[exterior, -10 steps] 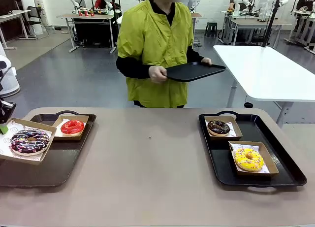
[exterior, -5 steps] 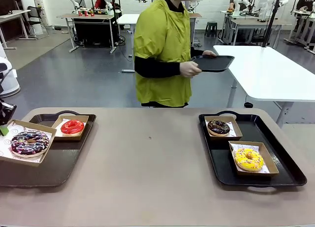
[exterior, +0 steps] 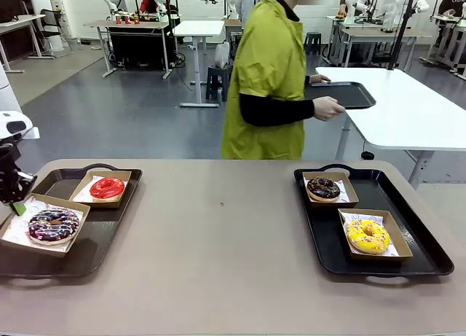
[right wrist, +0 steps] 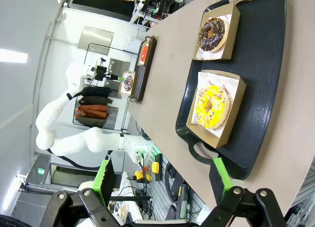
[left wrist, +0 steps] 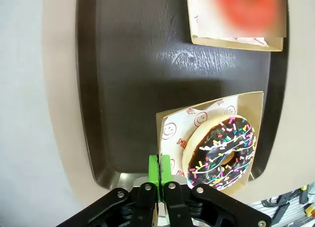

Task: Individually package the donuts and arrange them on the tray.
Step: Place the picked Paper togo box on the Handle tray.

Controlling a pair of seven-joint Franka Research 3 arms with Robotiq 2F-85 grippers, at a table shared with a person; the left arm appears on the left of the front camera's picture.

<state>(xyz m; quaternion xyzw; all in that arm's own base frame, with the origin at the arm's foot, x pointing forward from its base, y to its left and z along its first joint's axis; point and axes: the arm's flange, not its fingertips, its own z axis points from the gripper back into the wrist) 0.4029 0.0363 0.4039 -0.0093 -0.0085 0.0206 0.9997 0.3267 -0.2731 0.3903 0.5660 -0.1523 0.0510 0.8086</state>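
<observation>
Just above the left black tray (exterior: pixel 87 241) a cardboard box (exterior: pixel 73 208) holds the dark purple donut (exterior: pixel 53 225) with sprinkles. My left gripper (exterior: pixel 16 206) is shut on that box's left rim; in the left wrist view the green pads (left wrist: pixel 160 167) pinch the box edge (left wrist: pixel 170 118) beside the purple donut (left wrist: pixel 221 153). The red donut (exterior: pixel 107 188) sits boxed at the tray's back. The right tray (exterior: pixel 408 227) carries the boxed chocolate donut (exterior: pixel 323 188) and yellow donut (exterior: pixel 368 235). My right gripper (right wrist: pixel 162 185) is open off to the side of that tray, with the yellow donut (right wrist: pixel 211 106) beyond it.
A person in a yellow-green top stands beyond the table, turned right, holding a spare black tray (exterior: pixel 342 94) over a white table (exterior: pixel 408 110). The brown tabletop (exterior: pixel 218 256) lies bare between the two trays.
My left gripper has moved down and a little right, and the purple donut's box has shifted right, further over the left tray. The person has walked right with the spare tray.
</observation>
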